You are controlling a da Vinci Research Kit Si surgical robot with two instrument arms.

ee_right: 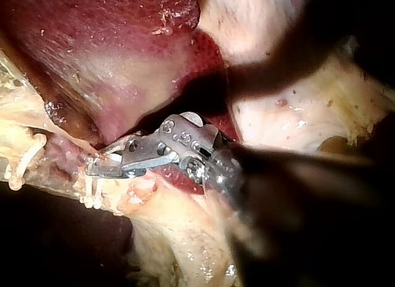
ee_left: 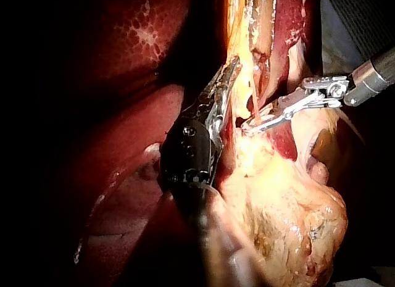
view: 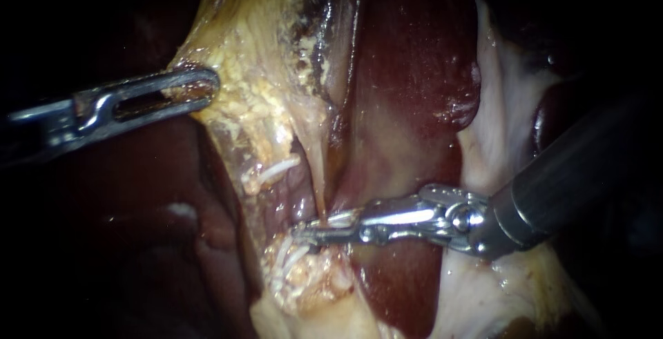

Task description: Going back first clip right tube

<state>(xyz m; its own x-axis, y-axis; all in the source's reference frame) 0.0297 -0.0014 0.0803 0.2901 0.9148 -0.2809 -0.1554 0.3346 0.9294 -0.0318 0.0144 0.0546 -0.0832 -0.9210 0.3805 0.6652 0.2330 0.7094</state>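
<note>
Since the task sentence has us going back from a first clip, we begin at the tool of our right instrument (view: 309, 231). It lies just under the centre of the endoscope view, toward 6 o'clock, with its shaft running out toward 3 o'clock. Its jaws stand a little apart with a narrow gap between them, and we see nothing gripped.

The thin tube (view: 315, 173) comes down from 12 o'clock and meets the tool at its tips. In the left wrist view this tube (ee_left: 252, 102) seems to reach into the gap of the right instrument (ee_left: 254, 123). We cannot tell whether a clip sits on it there, because the metal hides that spot. Nor can we say that this is the right tube of the task.

At 1 o'clock from the tool lies the dark red liver (view: 404, 104). Out at 9 to 10 o'clock, our left instrument (view: 207, 85) has its tool closed on the edge of the yellow fatty tissue (view: 255, 104), and the tube hangs from that sheet.

We judge the withdrawal to be barely begun, since the tool is at the tube. The next move calls for a straight pull back along the shaft toward 3 o'clock. The jaws should be wide enough to clear the tube without dragging it, while the left tool holds its tension.
</note>
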